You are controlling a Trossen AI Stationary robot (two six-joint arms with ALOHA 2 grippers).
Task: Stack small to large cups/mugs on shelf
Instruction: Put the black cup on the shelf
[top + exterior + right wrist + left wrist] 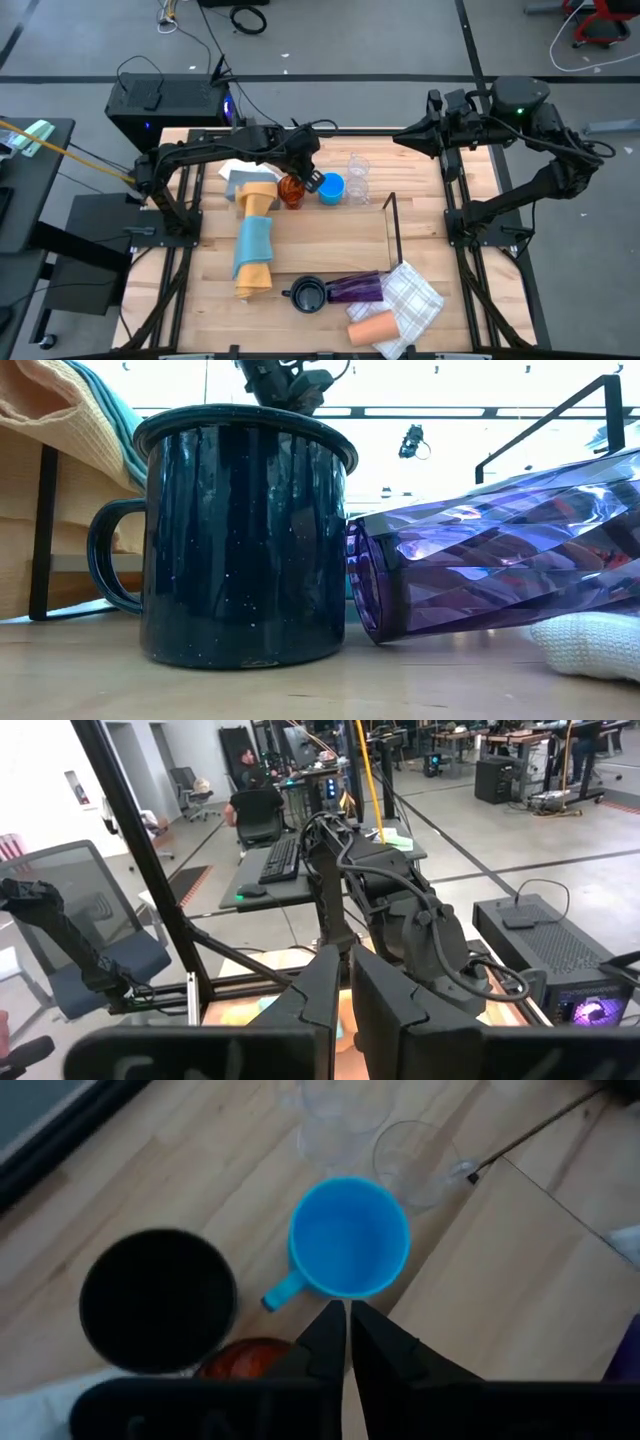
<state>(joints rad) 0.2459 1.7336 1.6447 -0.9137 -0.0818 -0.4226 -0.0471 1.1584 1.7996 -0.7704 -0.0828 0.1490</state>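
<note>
A bright blue cup [350, 1235] stands upright on the wood table, between an amber cup [291, 190] and the clear glasses [357, 175]. A black cup [158, 1300] stands beside the amber one [240, 1358]. My left gripper [347, 1325] is shut and points steeply down at the blue cup. The shelf [392, 225] stands at mid table. A dark handled mug [245, 540] stands upright near the front edge. A purple tumbler [500, 550] lies on its side next to the mug. A peach cup [372, 328] lies nearby. My right gripper [343, 980] is shut and raised at the far right. My left gripper's fingertips [330, 1320] stand over the blue cup's rim [345, 1290], on the side beside its handle, coming from above. I cannot tell whether they touch it.
A rolled yellow-and-blue cloth [255, 245] lies draped over the shelf's left part, and a checked white cloth [412, 300] at the front right. Bare wood shows inside the shelf's frame. Black frame rails run along the table's left and right edges. People sit at desks beyond the table.
</note>
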